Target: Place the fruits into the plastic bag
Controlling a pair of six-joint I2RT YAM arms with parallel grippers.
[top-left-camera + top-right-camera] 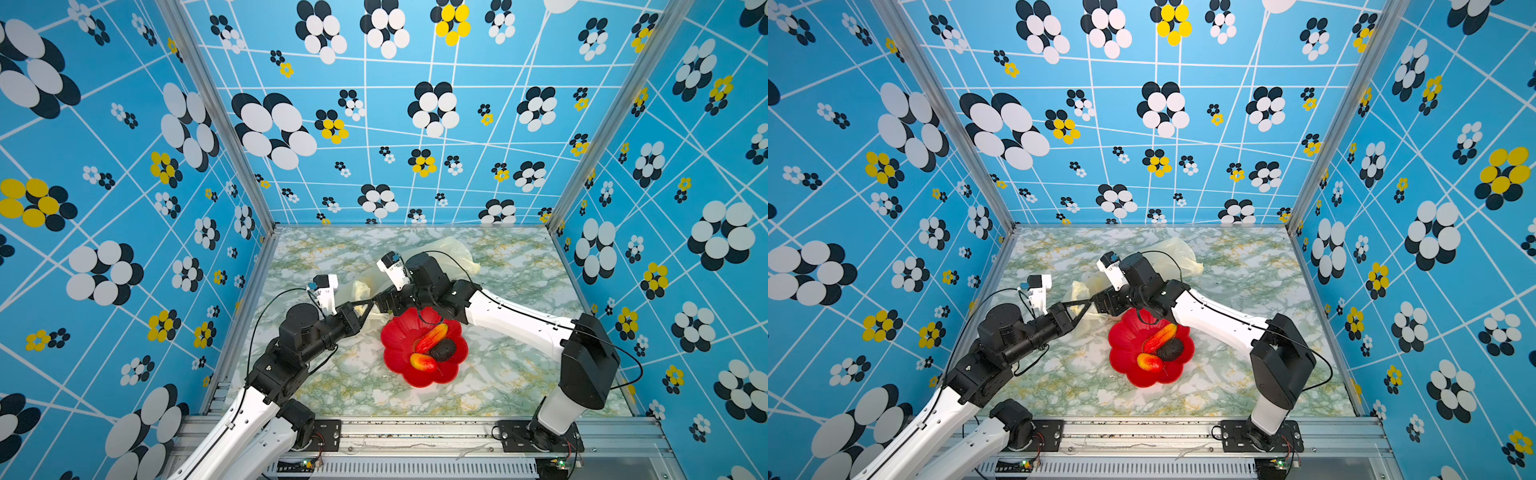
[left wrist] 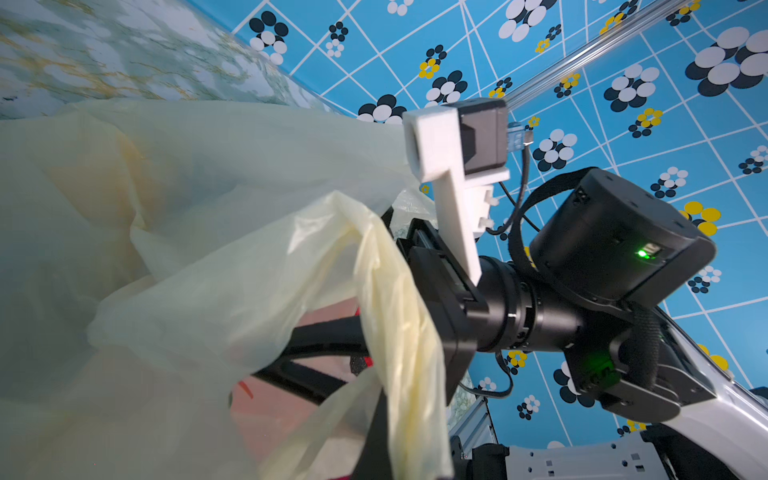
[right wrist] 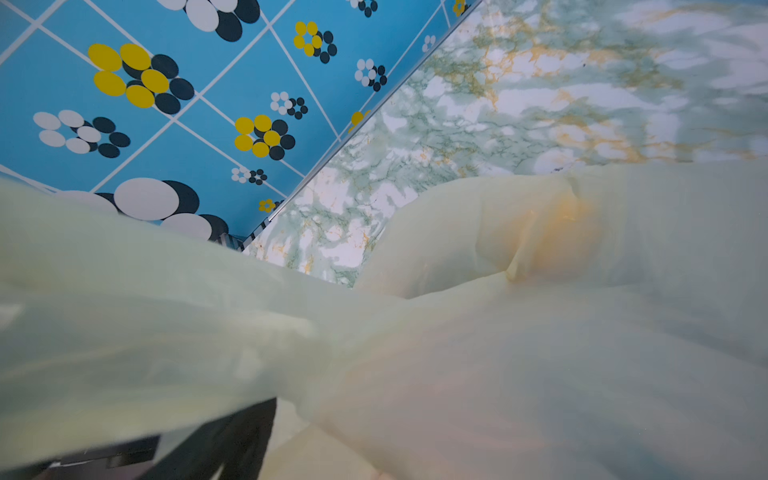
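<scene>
While left fingers (image 1: 370,303) clamp one bag (image 1: 455,249) | right fingers (image 2: 324,337) unclear | two mangoes (image 1: 432,337), one avocado (image 1: 441,349)

The far mango (image 1: 432,336), yellow running to red, lies aslant; the near mango (image 1: 423,362) lies in front of it. A dark avocado (image 1: 443,350) touches both. All three sit in the red plate (image 1: 395,332). The bag (image 1: 459,249), thin, cream and crumpled, is held up by the left fingers just behind the plate, partly hidden.
</scene>
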